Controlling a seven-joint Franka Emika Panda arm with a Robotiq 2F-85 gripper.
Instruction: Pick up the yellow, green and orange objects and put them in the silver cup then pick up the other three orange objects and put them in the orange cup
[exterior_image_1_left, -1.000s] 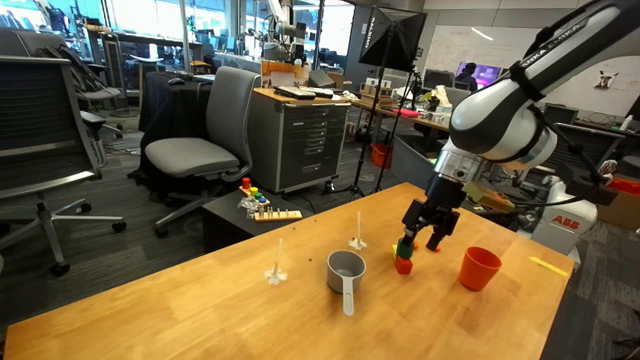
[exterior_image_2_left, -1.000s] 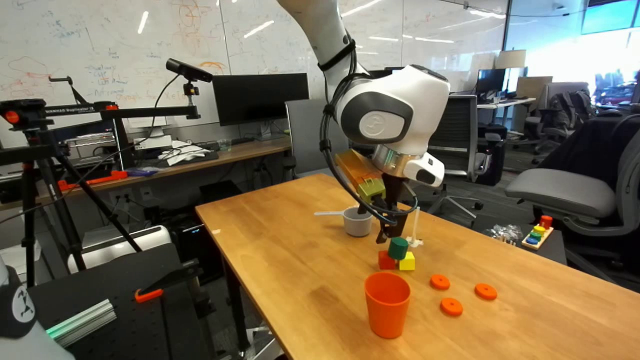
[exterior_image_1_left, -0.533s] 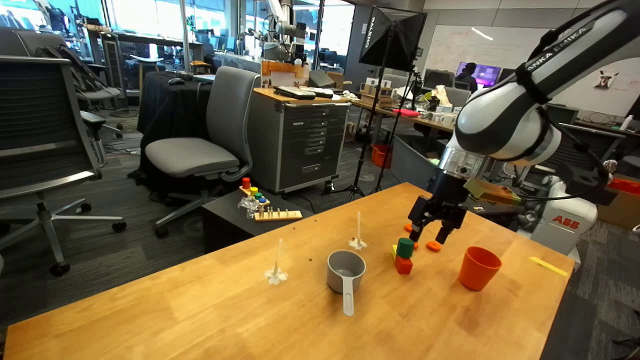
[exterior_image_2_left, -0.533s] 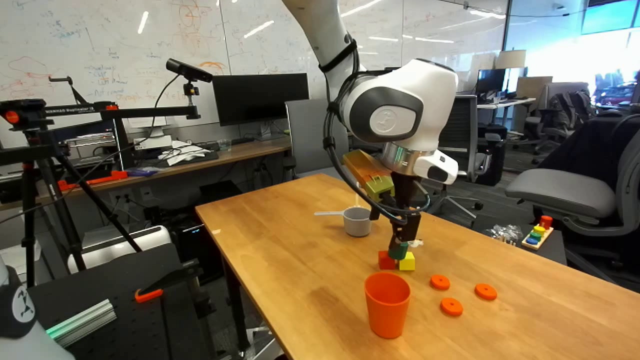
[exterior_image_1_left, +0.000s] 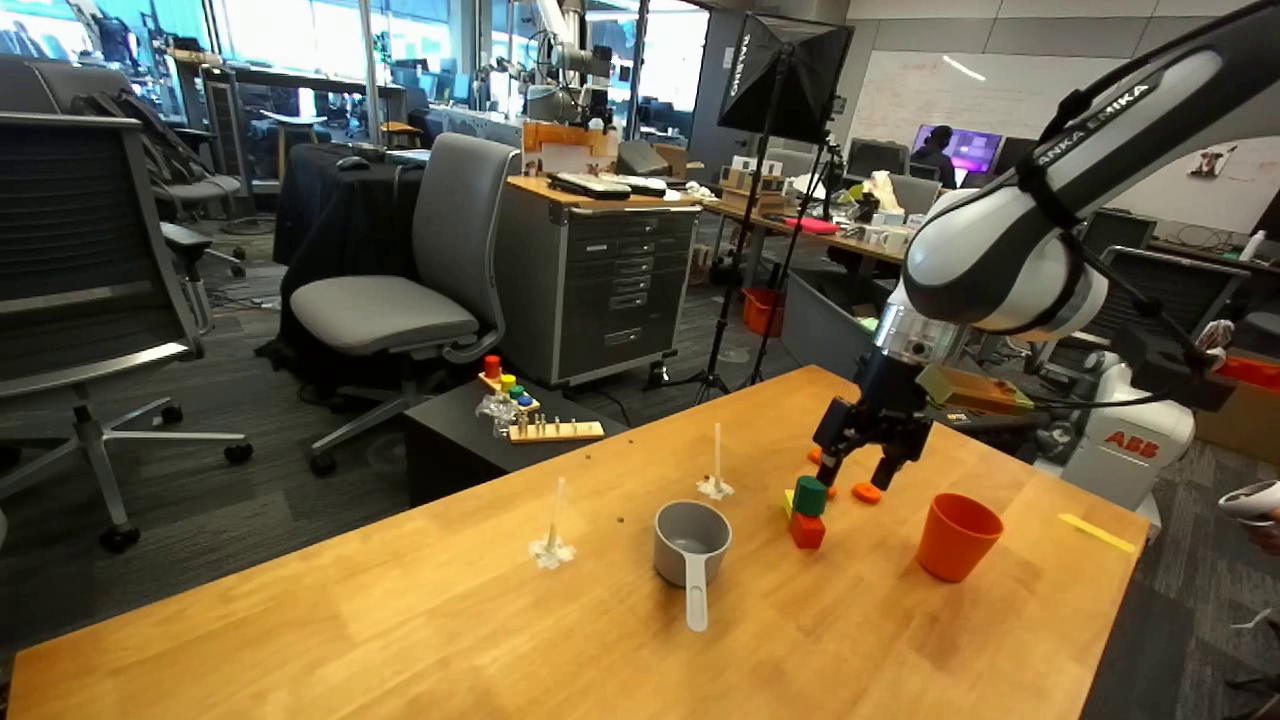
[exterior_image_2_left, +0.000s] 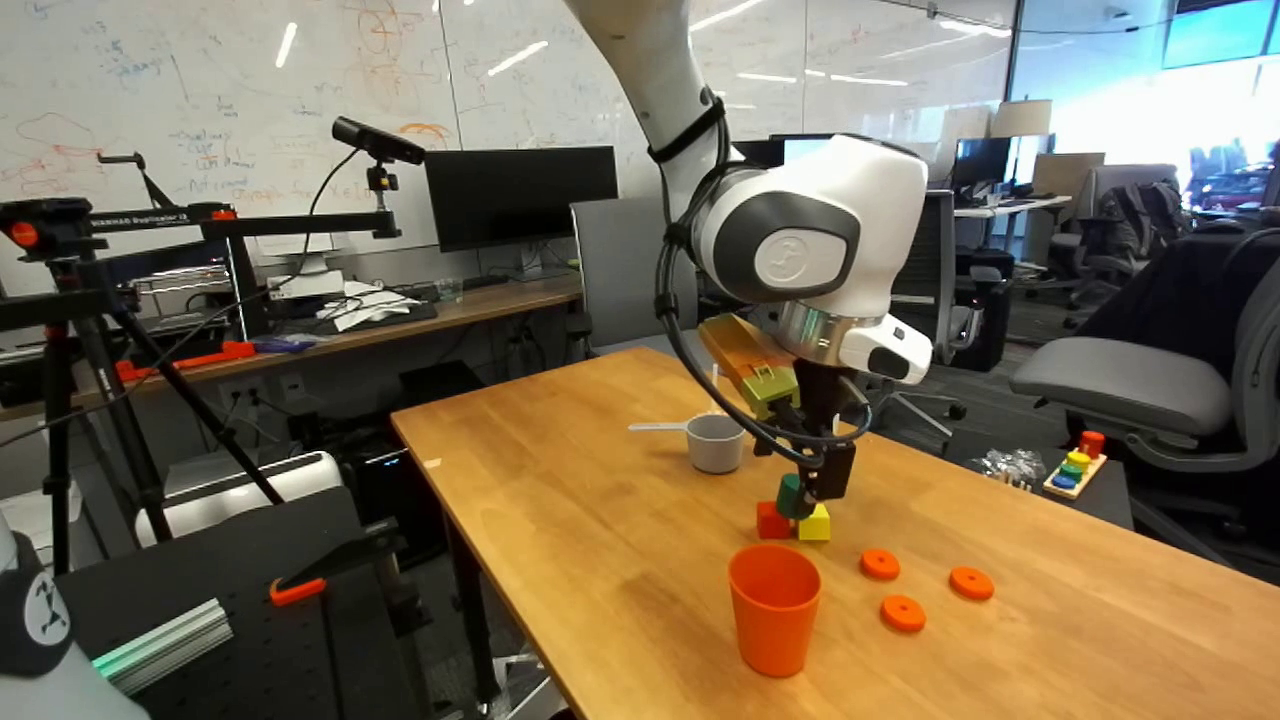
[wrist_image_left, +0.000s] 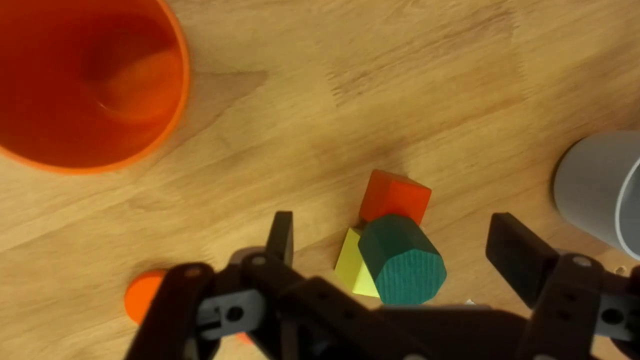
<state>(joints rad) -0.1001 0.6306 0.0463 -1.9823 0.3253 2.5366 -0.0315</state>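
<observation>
Nothing looks sorted: three pieces are left for the grey measuring cup (exterior_image_1_left: 671, 562), three for the orange cup (exterior_image_2_left: 774, 635). The green faceted block (wrist_image_left: 409, 267) appears to rest on the red-orange cube (exterior_image_1_left: 808, 532) and the yellow cube (exterior_image_2_left: 816, 524); in an exterior view, three orange discs (exterior_image_1_left: 868, 492) lie toward the far corner of the tabletop (exterior_image_1_left: 400, 610). The gripper (wrist_image_left: 392, 232) holds nothing: in the wrist view its fingers stand apart, astride the green faceted block.

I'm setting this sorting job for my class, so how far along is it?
Done: nothing looks sorted; all of it sits outside the silver cup and orange cup.
In hand: nothing gripped; the gripper is open by the green block, likely its next pick.
Left: green block, red block and yellow block into the silver cup, then three orange discs lying on the table into the orange cup.
</observation>
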